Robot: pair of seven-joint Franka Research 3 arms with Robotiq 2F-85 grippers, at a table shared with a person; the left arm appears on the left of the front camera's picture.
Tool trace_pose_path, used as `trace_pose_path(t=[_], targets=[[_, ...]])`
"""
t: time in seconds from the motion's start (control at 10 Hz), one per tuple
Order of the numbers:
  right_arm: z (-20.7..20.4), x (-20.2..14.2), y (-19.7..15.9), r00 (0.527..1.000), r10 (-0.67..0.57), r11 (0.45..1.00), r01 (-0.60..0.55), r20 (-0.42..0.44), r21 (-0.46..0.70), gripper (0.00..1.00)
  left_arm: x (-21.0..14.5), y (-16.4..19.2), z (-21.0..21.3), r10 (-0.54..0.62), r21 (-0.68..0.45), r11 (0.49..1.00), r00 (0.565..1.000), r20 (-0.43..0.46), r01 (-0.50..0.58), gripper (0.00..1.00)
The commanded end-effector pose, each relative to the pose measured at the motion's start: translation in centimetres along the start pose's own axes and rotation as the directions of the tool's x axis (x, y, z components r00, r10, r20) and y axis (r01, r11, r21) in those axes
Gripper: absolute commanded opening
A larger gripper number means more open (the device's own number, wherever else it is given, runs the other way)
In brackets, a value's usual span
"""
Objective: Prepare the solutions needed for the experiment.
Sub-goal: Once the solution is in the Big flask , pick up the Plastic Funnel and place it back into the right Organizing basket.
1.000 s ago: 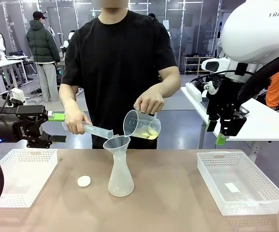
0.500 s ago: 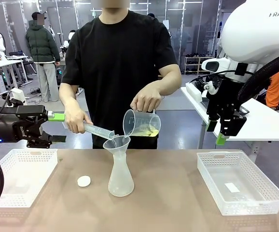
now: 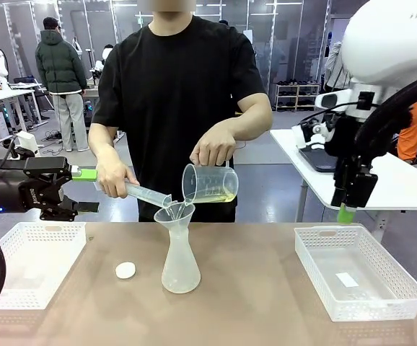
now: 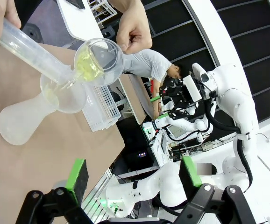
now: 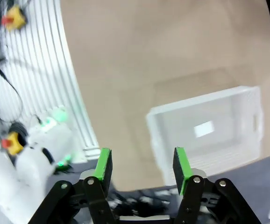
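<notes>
At the left edge, the left claw point(image 3: 89, 190) hangs wide open and empty above a white basket point(image 3: 21, 232), likely keeping clear of the pouring. At centre, the person tips a measuring tube point(image 3: 147, 193), its long axis slanting down to the right, and a cup point(image 3: 210, 184) over the funnel point(image 3: 174, 214), so both drain into the flask point(image 3: 180, 270). The solutions point(image 3: 223, 197) lie pale yellow-green along the cup's lower wall, its mouth facing left. At right, the right claw point(image 3: 345, 213) points down, open and empty.

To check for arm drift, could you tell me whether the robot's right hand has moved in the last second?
Yes. The right hand has shifted toward picture right and slightly down, along the far rim of the right basket.
</notes>
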State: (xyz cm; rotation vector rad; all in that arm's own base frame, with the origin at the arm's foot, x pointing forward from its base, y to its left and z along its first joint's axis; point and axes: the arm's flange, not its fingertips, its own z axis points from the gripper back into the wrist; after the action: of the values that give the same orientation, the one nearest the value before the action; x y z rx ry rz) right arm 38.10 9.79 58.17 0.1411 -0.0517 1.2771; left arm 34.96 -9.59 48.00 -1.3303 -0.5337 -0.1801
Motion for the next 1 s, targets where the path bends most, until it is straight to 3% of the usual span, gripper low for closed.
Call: trace_pose_path(t=[0.0, 0.2, 0.3, 0.4, 0.6, 0.8, 0.9], targets=[[1.5, -1.4, 1.8, 0.942, -0.249, 0.968, 0.238, 0.227, 0.076, 0.67, 0.0, -0.3, -0.2, 0.020, -0.022, 1.000, 1.000, 0.017, -0.020, 1.00], [1.9, -3.0, 2.5, 0.793, -0.422, 0.906, 0.382, 0.439, 0.181, 0.67, 0.0, -0.3, -0.2, 0.020, -0.022, 1.000, 1.000, 0.017, -0.020, 1.00], [1.5, -3.8, 2.6, 0.720, -0.510, 0.859, 0.460, 0.470, 0.225, 0.67, 0.0, -0.3, -0.2, 0.020, -0.022, 1.000, 1.000, 0.017, -0.020, 1.00], [1.2, -4.3, 2.8, 0.597, -0.617, 0.784, 0.518, 0.512, 0.342, 0.67, 0.0, -0.3, -0.2, 0.020, -0.022, 1.000, 1.000, 0.017, -0.020, 1.00], [-0.1, -4.3, 3.0, 0.469, -0.739, 0.671, 0.570, 0.483, 0.473, 0.67, 0.0, -0.3, -0.2, 0.020, -0.022, 1.000, 1.000, 0.017, -0.020, 1.00], [-1.2, -5.0, 2.7, 0.297, -0.812, 0.571, 0.581, 0.502, 0.580, 0.67, 0.0, -0.3, -0.2, 0.020, -0.022, 1.000, 1.000, 0.017, -0.020, 1.00], [-2.0, -5.1, 2.5, 0.257, -0.844, 0.528, 0.554, 0.471, 0.643, 0.67, 0.0, -0.3, -0.2, 0.020, -0.022, 1.000, 1.000, 0.017, -0.020, 1.00]])
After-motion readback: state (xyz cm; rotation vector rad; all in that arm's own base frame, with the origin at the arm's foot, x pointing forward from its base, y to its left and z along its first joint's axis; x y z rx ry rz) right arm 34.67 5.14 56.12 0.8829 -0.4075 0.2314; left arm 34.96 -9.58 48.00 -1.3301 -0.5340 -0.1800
